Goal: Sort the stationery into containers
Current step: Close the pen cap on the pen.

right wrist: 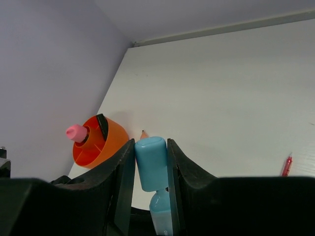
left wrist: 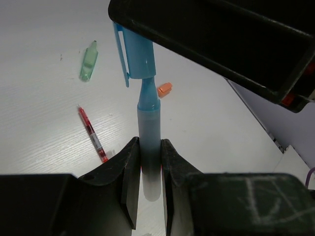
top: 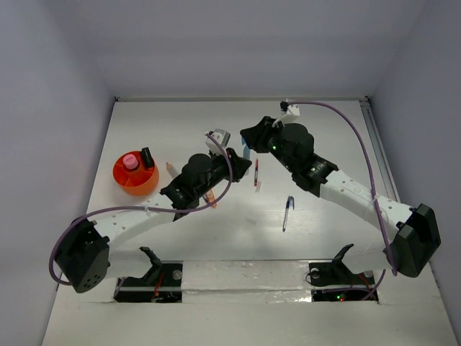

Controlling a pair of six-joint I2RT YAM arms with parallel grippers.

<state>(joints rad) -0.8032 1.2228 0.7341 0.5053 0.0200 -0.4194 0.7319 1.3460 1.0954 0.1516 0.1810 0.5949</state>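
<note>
The small round orange-red plastic pot (top: 140, 186) sits near the table's left edge, with a pink-capped tube (top: 130, 161) and a black-topped item (top: 148, 156) (can't tell what it is) standing in it. Around mid-table, the left gripper (left wrist: 149, 143) is clamped on a pale blue marker barrel (left wrist: 148, 120), and the right gripper (right wrist: 150, 143) pinches the marker's blue clip cap (right wrist: 151, 162). The barrel's lower end sticks out below the finger pads.

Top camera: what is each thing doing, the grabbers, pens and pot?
left gripper: shut on blue marker body
right gripper: shut on marker cap
orange pot: upright, pink-capped tube inside
red pen: lying loose on table
blue pen: lying loose on table
</note>
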